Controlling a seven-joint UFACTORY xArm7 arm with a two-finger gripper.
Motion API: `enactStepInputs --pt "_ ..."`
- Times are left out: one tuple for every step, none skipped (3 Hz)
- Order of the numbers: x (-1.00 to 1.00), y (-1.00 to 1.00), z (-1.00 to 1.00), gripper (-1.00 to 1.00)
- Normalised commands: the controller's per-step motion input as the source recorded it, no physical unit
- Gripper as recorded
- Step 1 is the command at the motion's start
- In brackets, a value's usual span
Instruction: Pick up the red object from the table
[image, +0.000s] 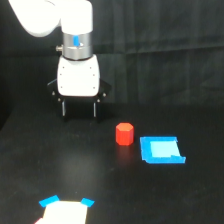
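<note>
1. One gripper (79, 110) hangs from the white arm (60, 17); its two dark fingers (63, 108) stand spread wide with nothing between them
2. One red object (124, 134) stands upright on the table (30, 165), below the gripper and toward the exterior view's right, apart from it
3. One flat blue piece (161, 150) lies just beside the red object on the exterior view's right; whether they touch is unclear
4. One pale patch with blue corners (65, 210) sits at the bottom edge

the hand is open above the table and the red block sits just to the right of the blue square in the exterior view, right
Not quite. The exterior view shows the red block just to the left of the blue square, not the right. The rest holds: the hand is open above the table, away from the block.
</note>
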Motion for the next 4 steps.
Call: enactStepInputs --pt "1.00 -0.65 -0.14 0.80" --pt "0.79 -0.97 -0.54 1.00" --pt "-0.69 -0.89 -1.00 -1.00" --pt "-1.00 -0.15 0.17 -0.79"
